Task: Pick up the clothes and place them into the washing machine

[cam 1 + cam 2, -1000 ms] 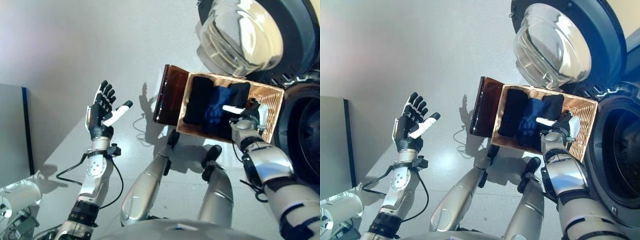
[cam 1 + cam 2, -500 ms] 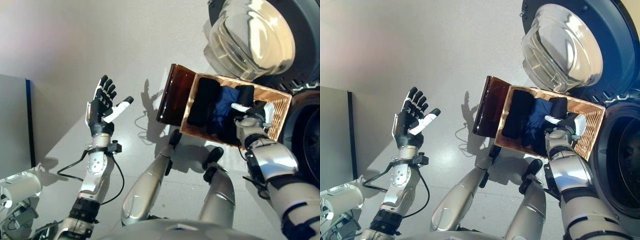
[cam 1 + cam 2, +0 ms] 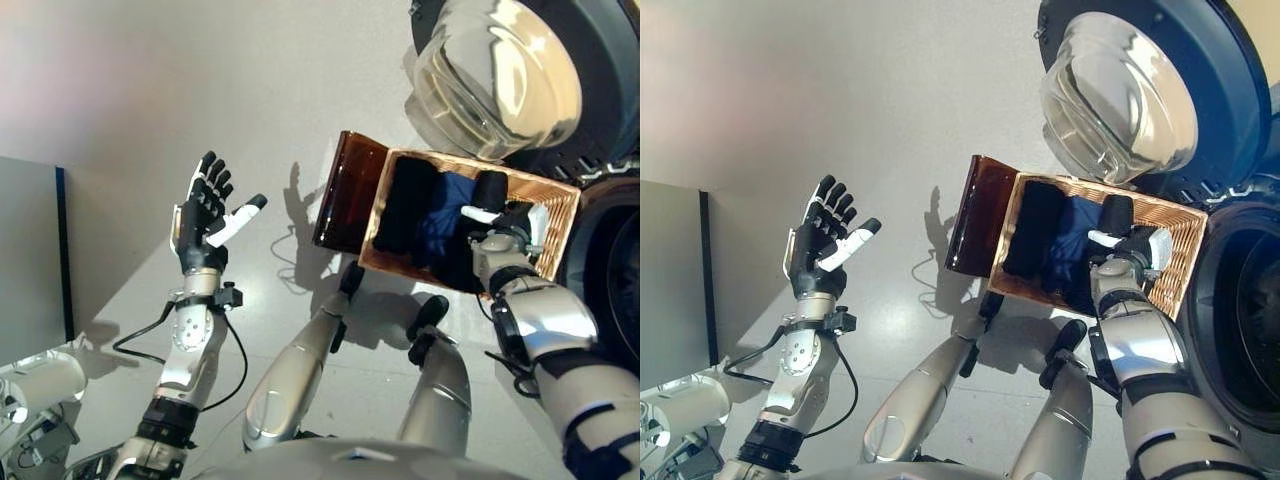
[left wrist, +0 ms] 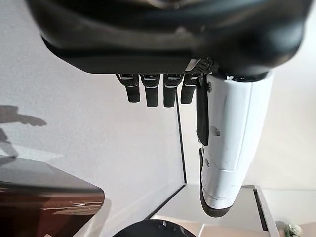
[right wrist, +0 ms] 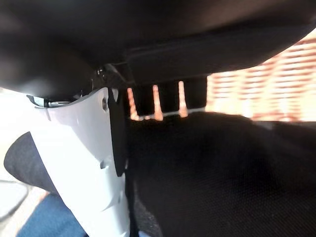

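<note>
A shallow wicker basket [image 3: 557, 205] rests on a low dark brown box [image 3: 345, 190] beside the washing machine. In it lie a black garment [image 3: 400, 205], a blue garment [image 3: 447, 205] and another black garment [image 3: 491, 187]. My right hand [image 3: 508, 232] reaches into the basket over the black and blue clothes. In the right wrist view its fingers [image 5: 168, 98] and thumb have closed on the black cloth [image 5: 222, 168]. My left hand [image 3: 203, 222] is raised open and empty, far left of the basket.
The washing machine's round glass door [image 3: 495, 70] stands open above the basket. Its dark drum opening [image 3: 1240, 330] is at the right. A grey cabinet [image 3: 25, 260] stands at the left. Grey floor [image 3: 200, 90] lies between them.
The whole picture has shifted a little, so the camera moved. My right hand stays in the basket on the clothes, and my left hand stays raised and open.
</note>
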Tool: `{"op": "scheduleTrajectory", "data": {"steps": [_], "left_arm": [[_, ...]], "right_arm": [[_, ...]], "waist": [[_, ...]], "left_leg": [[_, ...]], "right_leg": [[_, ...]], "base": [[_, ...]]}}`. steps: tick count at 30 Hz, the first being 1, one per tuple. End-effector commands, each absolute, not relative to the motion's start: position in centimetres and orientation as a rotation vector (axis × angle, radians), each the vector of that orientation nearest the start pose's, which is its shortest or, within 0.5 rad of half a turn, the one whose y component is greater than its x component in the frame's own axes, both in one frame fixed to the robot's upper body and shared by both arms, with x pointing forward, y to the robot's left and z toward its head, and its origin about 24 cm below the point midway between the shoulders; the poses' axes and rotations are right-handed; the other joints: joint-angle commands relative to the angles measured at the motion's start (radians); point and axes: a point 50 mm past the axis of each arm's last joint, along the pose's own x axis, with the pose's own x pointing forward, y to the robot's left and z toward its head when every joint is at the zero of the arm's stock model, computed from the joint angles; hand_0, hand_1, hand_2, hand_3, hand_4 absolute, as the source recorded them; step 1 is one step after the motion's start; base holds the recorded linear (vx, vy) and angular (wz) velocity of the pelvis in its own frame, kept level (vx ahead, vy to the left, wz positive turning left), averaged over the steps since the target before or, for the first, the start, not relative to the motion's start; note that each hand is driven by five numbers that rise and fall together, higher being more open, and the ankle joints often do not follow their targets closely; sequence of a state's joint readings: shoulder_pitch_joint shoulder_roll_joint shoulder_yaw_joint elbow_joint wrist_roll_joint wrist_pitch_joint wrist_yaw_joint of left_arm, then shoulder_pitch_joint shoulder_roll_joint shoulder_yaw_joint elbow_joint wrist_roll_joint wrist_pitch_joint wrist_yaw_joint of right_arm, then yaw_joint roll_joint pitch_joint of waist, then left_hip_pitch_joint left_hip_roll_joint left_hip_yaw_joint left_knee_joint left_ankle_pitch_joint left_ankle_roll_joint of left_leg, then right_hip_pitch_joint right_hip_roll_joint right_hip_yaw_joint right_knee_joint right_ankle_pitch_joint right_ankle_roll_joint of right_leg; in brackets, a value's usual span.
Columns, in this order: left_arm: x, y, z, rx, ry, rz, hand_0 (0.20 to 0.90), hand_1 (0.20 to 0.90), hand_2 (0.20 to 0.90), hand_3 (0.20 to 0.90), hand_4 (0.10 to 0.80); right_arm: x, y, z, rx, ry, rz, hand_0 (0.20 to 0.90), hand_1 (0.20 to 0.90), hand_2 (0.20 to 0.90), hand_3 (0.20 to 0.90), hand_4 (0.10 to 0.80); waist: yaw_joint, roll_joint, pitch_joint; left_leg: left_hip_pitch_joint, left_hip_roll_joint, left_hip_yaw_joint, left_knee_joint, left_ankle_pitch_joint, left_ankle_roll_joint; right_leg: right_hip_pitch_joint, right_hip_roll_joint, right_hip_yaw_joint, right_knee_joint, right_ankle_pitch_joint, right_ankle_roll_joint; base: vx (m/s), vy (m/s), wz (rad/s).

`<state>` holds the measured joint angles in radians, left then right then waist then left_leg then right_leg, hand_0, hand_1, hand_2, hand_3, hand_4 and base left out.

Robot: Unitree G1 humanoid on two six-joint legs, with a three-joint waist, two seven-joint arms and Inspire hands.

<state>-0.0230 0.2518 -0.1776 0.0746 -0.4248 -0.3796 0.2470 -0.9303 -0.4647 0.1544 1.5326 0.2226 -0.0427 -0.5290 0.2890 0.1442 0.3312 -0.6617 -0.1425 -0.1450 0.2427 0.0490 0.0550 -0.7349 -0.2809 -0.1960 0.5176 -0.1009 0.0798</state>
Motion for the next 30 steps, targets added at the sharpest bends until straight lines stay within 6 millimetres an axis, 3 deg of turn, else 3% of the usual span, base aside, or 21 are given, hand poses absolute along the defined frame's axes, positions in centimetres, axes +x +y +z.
{"op": "scheduleTrajectory", "data": {"steps": [1, 5, 12, 15, 20, 30], "left_arm": [[23.5, 19.2, 9.1, -0.244, -0.441, 0.146, 0.9, 0.9, 0.9, 0.9, 0.8], [23.4, 19.5, 8.5, -0.244, -0.412, 0.139, 0.9, 0.9, 0.9, 0.9, 0.8], [23.1, 19.8, 7.3, -0.237, -0.363, 0.147, 0.9, 0.9, 0.9, 0.9, 0.8], [22.8, 20.1, 6.5, -0.245, -0.334, 0.176, 0.9, 0.9, 0.9, 0.9, 0.8], [22.5, 20.0, 5.9, -0.26, -0.311, 0.183, 0.9, 0.9, 0.9, 0.9, 0.8], [21.9, 20.4, 5.6, -0.262, -0.297, 0.198, 0.9, 0.9, 0.9, 0.9, 0.8]], "right_arm": [[34.2, -32.1, 6.8, -0.403, 0.34, -0.846, 0.2, 0.2, 0.2, 0.2, 0.3], [34.0, -32.2, 6.6, -0.305, 0.3, -0.855, 0.2, 0.2, 0.2, 0.2, 0.3], [33.7, -30.8, 5.0, -0.142, 0.239, -0.816, 0.2, 0.2, 0.2, 0.2, 0.3], [32.7, -29.4, 2.7, 0.002, 0.233, -0.787, 0.2, 0.2, 0.2, 0.2, 0.3], [31.7, -29.6, 1.3, -0.024, 0.292, -0.795, 0.2, 0.2, 0.2, 0.2, 0.3], [31.9, -28.7, 1.0, -0.038, 0.314, -0.787, 0.2, 0.2, 0.2, 0.2, 0.3]], "waist": [[-0.028, 0.037, -0.064], [-0.057, 0.032, -0.071], [-0.098, 0.02, -0.084], [-0.122, 0.022, -0.099], [-0.129, 0.036, -0.107], [-0.124, 0.054, -0.119]], "left_leg": [[-0.014, -0.02, 0.061, 0.017, -0.077, -0.041], [0.035, -0.007, 0.082, -0.021, -0.041, -0.036], [0.123, 0.011, 0.104, -0.085, -0.026, -0.037], [0.159, 0.02, 0.113, -0.117, -0.018, -0.038], [0.171, 0.022, 0.121, -0.125, -0.013, -0.036], [0.156, 0.025, 0.121, -0.125, -0.005, -0.036]], "right_leg": [[0.127, 0.018, 0.048, -0.109, 0.005, -0.012], [0.177, 0.029, 0.05, -0.172, 0.059, -0.012], [0.246, 0.045, 0.065, -0.256, 0.087, -0.002], [0.27, 0.048, 0.071, -0.289, 0.098, 0.001], [0.268, 0.05, 0.081, -0.291, 0.103, -0.001], [0.239, 0.053, 0.088, -0.27, 0.098, -0.006]], "base": [[0.005, 0.003, -0.18], [-0.083, 0.032, -0.21], [-0.011, 0.012, -0.3], [0.011, 0.009, -0.11], [-0.017, 0.01, -0.16], [-0.007, 0.001, 0.0]]}}
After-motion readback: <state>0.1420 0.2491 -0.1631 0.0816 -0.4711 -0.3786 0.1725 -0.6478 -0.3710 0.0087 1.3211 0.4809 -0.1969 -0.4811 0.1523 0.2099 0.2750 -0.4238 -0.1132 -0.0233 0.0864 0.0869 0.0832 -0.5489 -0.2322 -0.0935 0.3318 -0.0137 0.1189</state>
